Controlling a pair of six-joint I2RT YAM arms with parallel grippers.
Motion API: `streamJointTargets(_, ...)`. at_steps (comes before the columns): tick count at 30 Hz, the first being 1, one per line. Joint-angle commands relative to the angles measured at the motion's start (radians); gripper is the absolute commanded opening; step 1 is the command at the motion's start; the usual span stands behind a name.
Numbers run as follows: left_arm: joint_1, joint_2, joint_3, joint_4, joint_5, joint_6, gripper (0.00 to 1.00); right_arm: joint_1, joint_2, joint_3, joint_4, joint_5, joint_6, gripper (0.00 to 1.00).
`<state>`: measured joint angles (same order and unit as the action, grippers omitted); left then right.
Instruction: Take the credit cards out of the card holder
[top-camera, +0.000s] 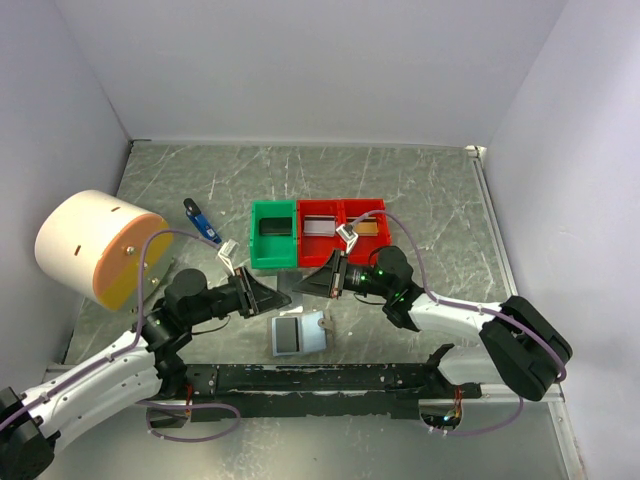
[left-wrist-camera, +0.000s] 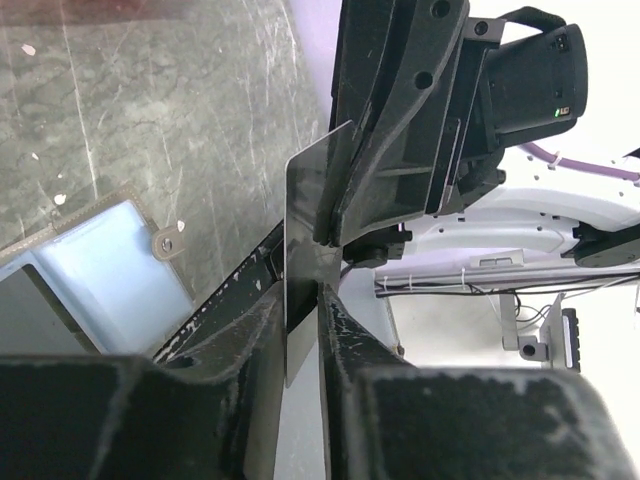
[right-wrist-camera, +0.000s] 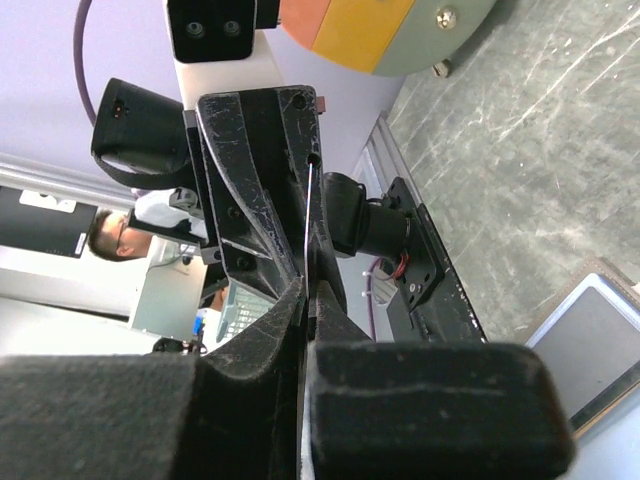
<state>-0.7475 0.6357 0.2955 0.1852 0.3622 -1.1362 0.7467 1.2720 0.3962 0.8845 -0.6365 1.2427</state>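
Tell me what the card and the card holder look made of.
The card: probably thin stiff plastic, grey, faint sheen; no bend, edge hair-thin. The card holder: likely soft leather or fabric, matte grey, pale blue lining; textured border, metal snap.

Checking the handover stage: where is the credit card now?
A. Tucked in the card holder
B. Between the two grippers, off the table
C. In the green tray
B: the card lies between the left gripper's fingers, with the right gripper shut on its opposite edge.
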Motion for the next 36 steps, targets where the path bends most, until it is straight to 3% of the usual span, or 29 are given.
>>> streamJointTargets(1,0.005,0.006,0.035,-0.001,0.060,0.036,0.25,-0.004,-0.010,0.015,0.007,0.001,-0.012,0.00)
streamJointTargets(6,0.004,0.009,0.032,-0.002,0.056,0.041,0.07,-0.004,-0.006,0.018,0.015,-0.012,-0.013,0.08)
streamJointTargets(13,0.004,0.001,0.012,0.056,0.064,0.020,0.07,-0.004,-0.005,0.009,0.047,-0.033,-0.007,0.23)
streamJointTargets(22,0.004,-0.012,-0.013,0.172,0.102,-0.010,0.07,-0.002,0.033,0.007,0.118,-0.062,0.027,0.28)
streamJointTargets(29,0.004,-0.022,-0.038,0.211,0.096,-0.038,0.07,-0.004,0.008,0.033,0.070,-0.076,-0.009,0.22)
streamJointTargets(36,0.004,-0.042,-0.035,0.180,0.075,-0.030,0.07,-0.004,0.015,0.028,0.162,-0.118,0.041,0.01)
